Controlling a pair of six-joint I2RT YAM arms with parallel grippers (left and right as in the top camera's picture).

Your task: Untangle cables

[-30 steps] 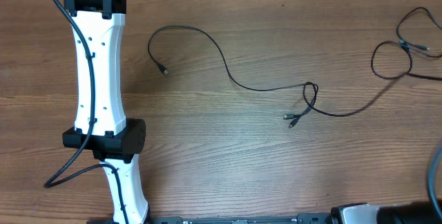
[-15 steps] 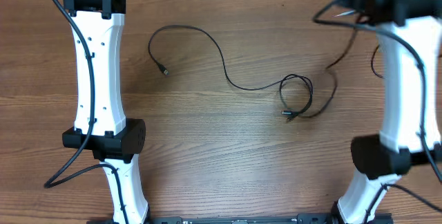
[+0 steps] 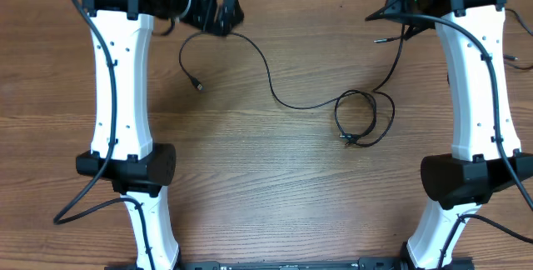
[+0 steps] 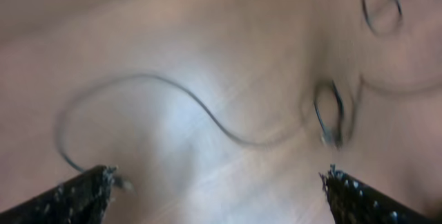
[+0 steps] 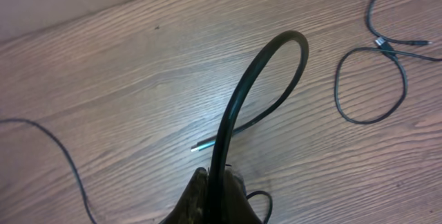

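Observation:
A thin black cable (image 3: 275, 91) lies across the table, from a small plug (image 3: 198, 85) at the left to a loose loop (image 3: 360, 120) with a plug end in the middle. From the loop it rises to my right gripper (image 3: 401, 5), which is shut on the cable (image 5: 259, 72). Its free end arches over and ends in a silvery tip (image 5: 201, 146). My left gripper (image 3: 220, 12) hovers open above the cable's left bend; in the blurred left wrist view the gripper (image 4: 217, 175) holds nothing and the cable (image 4: 207, 113) lies below. A second cable (image 5: 373, 79) lies at the right.
The wooden table's far edge (image 5: 83, 16) runs just behind both grippers. Both white arms (image 3: 117, 78) stretch from the near edge along the left and right sides. The right arm (image 3: 476, 87) hides most of the second cable in the overhead view.
The right arm has swung in and lowered the cable's right end, letting the loop spread leftward and wider. The left gripper has moved out over the cable's left bend.

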